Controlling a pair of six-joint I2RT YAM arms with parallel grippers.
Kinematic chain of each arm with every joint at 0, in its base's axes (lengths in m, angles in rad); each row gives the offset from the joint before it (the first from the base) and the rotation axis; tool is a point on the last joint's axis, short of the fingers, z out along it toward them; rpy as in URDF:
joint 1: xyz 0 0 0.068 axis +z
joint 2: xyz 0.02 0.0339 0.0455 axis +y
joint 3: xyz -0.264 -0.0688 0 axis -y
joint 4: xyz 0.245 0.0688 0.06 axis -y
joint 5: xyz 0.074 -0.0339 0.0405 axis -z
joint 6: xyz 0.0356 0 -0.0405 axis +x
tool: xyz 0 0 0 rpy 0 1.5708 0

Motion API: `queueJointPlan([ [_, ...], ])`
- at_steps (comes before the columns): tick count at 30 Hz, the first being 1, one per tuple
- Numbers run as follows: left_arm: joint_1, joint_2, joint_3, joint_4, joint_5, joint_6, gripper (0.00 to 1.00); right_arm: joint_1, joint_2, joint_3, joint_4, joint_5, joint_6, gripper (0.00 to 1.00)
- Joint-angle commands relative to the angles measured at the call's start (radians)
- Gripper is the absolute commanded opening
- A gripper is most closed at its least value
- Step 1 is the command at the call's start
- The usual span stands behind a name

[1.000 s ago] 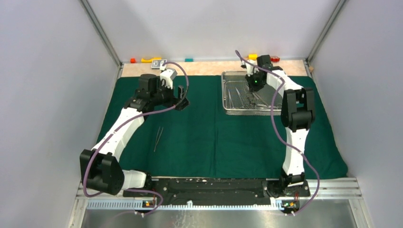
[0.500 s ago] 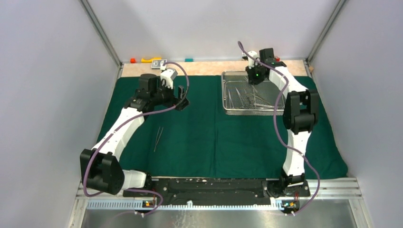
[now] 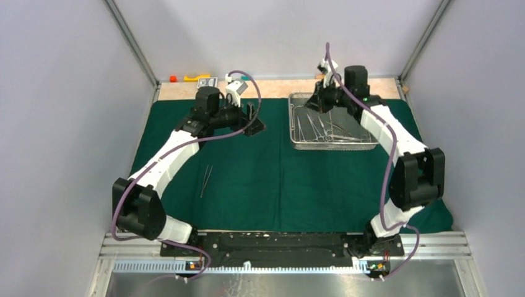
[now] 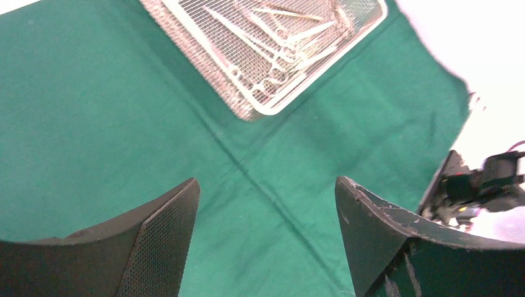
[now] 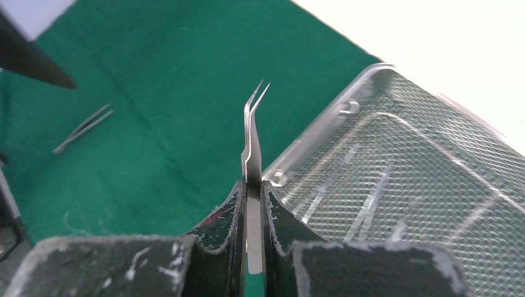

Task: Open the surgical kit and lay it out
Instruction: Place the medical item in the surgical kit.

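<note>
Step in hand: move one instrument from the tray to the cloth. The right gripper is clamped on a pair of bent-tip tweezers, tips pointing outward at the tray's left edge. The left gripper hangs wide and empty above the cloth, left of the tray. Pass the tweezers, already clear of the rim, to the left gripper. Lower them flat near the second pair of tweezers lying on the cloth, parallel and apart, then release.
</note>
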Motion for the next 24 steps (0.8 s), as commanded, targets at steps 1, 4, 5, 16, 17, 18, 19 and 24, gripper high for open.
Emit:
queueJointPlan([
  [1,-0.051,0.049,0.116,0.099,0.018,-0.185,0.84,0.112,-0.134,-0.122,0.195,0.02,0.128,0.0],
  [4,-0.075,0.094,0.166,0.124,0.031,-0.268,0.83,0.16,-0.191,-0.172,0.242,0.047,0.153,0.0],
  [5,-0.08,0.102,0.175,0.134,0.036,-0.285,0.82,0.172,-0.208,-0.189,0.257,0.053,0.162,0.0],
  [16,-0.095,0.149,0.179,0.266,0.011,-0.365,0.65,0.25,-0.285,-0.261,0.302,0.084,0.17,0.0],
  [17,-0.096,0.153,0.178,0.276,0.015,-0.372,0.63,0.253,-0.284,-0.261,0.302,0.085,0.169,0.0],
  [18,-0.097,0.159,0.177,0.286,0.021,-0.38,0.62,0.255,-0.281,-0.26,0.301,0.086,0.167,0.0],
  [19,-0.097,0.164,0.178,0.293,0.027,-0.388,0.6,0.256,-0.279,-0.261,0.301,0.087,0.166,0.0],
  [24,-0.097,0.174,0.182,0.298,0.01,-0.393,0.54,0.257,-0.267,-0.258,0.301,0.087,0.162,0.0],
])
